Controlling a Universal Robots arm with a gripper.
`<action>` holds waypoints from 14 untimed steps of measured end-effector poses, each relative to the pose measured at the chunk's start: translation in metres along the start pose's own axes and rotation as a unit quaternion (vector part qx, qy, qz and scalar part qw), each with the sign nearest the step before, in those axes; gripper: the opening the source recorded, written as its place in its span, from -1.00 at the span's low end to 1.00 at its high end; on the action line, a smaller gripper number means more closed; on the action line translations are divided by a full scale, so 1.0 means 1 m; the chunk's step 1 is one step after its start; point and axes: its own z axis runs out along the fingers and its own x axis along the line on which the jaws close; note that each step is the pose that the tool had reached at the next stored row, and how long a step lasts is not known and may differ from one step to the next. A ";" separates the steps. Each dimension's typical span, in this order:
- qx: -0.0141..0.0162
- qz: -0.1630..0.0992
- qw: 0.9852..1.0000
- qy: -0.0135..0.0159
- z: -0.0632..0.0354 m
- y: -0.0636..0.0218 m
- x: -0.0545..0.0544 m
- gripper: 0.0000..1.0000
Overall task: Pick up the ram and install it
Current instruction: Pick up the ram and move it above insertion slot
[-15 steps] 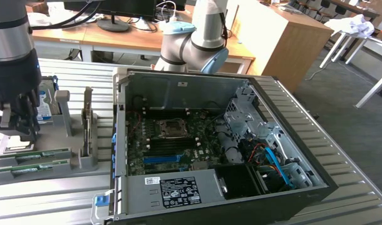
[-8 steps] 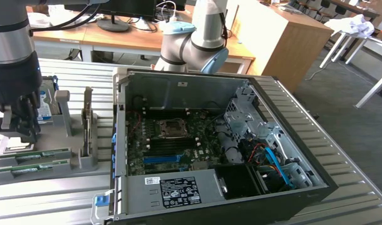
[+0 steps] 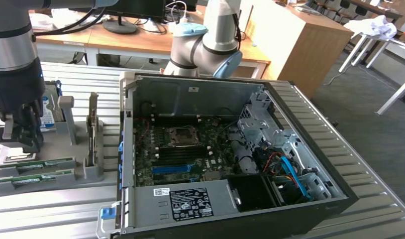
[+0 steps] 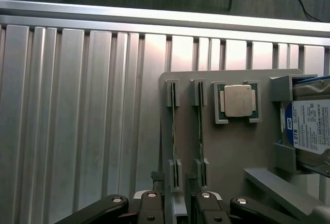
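1. The ram [image 4: 174, 131] is a long, thin green stick. From the wrist it is seen edge-on, as a narrow dark line.
2. It stands on its long edge, with each end caught in a grey slotted clip of the holder [image 4: 227, 147].
3. It sits below the gripper [image 4: 178, 211] and runs straight out from the gap between the fingers [image 4: 149, 206].
4. The fingers stand wide apart and grip nothing. They hang just over the ram's near end.
5. A second stick [image 4: 200, 131] lies parallel, just beside the ram and ahead of the other finger. In the exterior view both sticks show green faces with pale labels.
6. Past the second stick, farther out to that side of the gripper, a square silver processor [image 4: 238, 101] lies flat in its pocket. Beyond it is a drive [image 4: 312, 128] with a blue-white label.
7. The holder rests on a ribbed metal table [image 4: 77, 105].
8. An open computer case [image 3: 189, 99] stands well apart from the gripper, its board [image 3: 149, 159] exposed. A second arm [image 3: 209, 40] is behind the case.
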 end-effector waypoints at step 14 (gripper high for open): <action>0.000 0.000 1.000 0.000 0.0065 -0.0003 0.001 -0.40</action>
